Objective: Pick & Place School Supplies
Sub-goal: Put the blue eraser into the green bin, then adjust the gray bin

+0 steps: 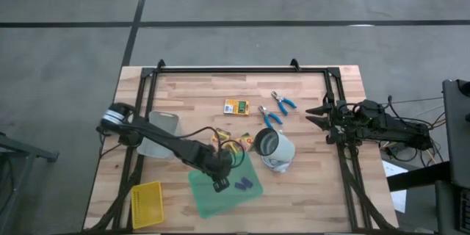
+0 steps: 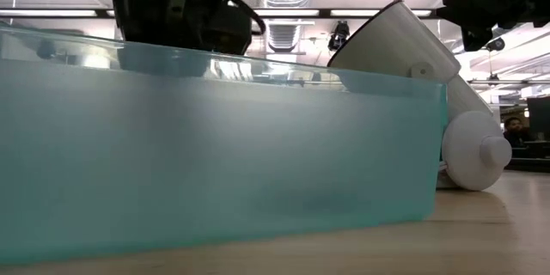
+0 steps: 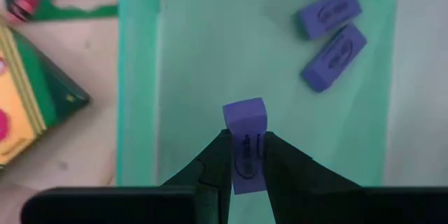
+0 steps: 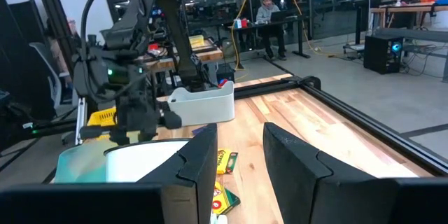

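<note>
I find my left gripper [image 3: 246, 155] over the green tray [image 1: 213, 194] near the worktop's [image 1: 308, 103] front edge, clamped narrowly on one purple eraser [image 3: 246, 140] that stands up between the fingers [image 3: 210, 164]. Two more purple erasers [image 3: 330, 33] lie side by side on the tray floor, touching or nearly so, apart from the held one; from overhead they show as small dark oblongs [image 1: 245, 184] just beside the gripper. A yellow-and-green crayon box [image 3: 28, 91] lies on the bare wood just outside the tray's wall, and a second crayon box [image 1: 236, 106] sits alone toward the middle of the worktop, nearer the rear edge. Two blue-handled pliers [image 1: 277, 110] lie close together to the right of that box. A white cup [image 1: 275, 149] lies tipped on its side near the centre, just beside the tray's rear right corner. A clear bin [image 1: 160, 134] rests toward the left edge under the left arm, and a yellow mesh basket [image 1: 146, 204] sits at the front left corner. My right gripper [image 4: 238, 161] waits at the right edge, holding nothing, its fingers parted by a moderate gap. A person [image 4: 266, 8] sits at a desk in the room beyond.
</note>
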